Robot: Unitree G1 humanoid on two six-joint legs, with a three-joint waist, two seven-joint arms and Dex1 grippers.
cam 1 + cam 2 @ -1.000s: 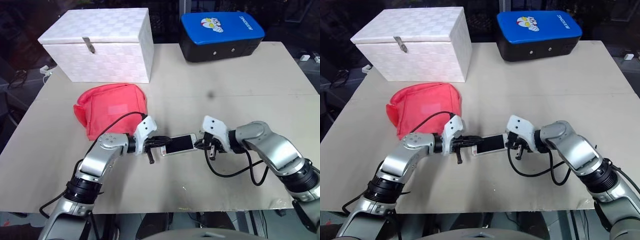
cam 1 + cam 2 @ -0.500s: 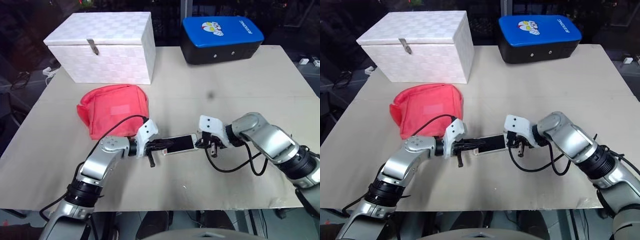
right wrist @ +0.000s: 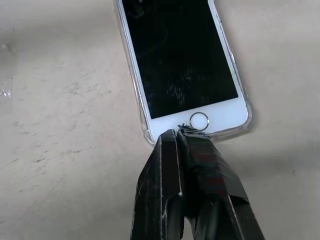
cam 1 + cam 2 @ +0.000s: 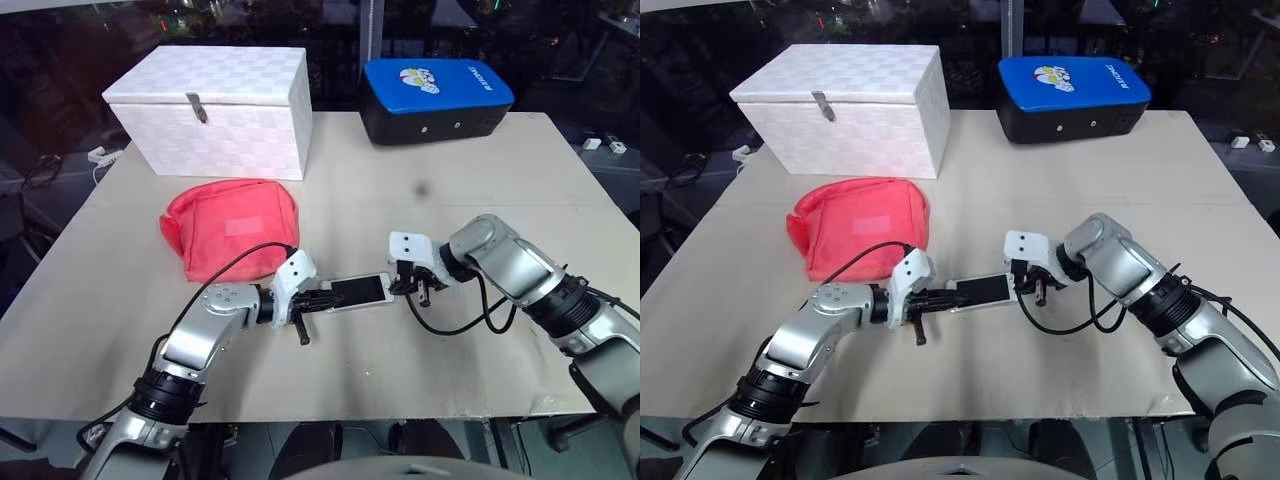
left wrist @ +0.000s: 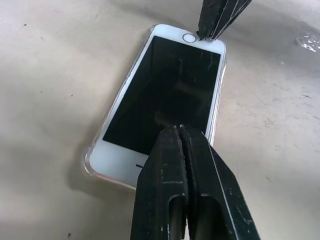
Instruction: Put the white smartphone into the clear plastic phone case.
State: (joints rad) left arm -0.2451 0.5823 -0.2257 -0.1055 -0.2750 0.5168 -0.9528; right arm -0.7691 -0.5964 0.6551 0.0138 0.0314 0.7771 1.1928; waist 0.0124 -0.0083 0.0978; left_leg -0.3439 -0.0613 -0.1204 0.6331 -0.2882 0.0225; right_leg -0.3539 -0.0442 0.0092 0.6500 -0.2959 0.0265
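One white smartphone [image 4: 358, 291] lies screen-up near the middle of the head camera's frame, seated in one clear plastic phone case [image 5: 91, 161] whose thin transparent rim shows around its edges and corners in both wrist views. Two grippers meet it from opposite ends. From the lower left of the frame, the left gripper [image 4: 322, 300] has its two black fingers pressed together, their tips over the speaker end of the phone; whether they press the glass I cannot tell. From the right of the frame, the right gripper [image 4: 407, 287] also has its fingers closed tight, tips at the home-button end, touching the white bezel beside the button. Neither gripper holds anything. One tan table [image 4: 500, 180] carries three other things: one red pouch [image 4: 231, 225] left of center, one white box [image 4: 215, 108] at upper left, and one blue-topped black case [image 4: 435, 95] at upper right.
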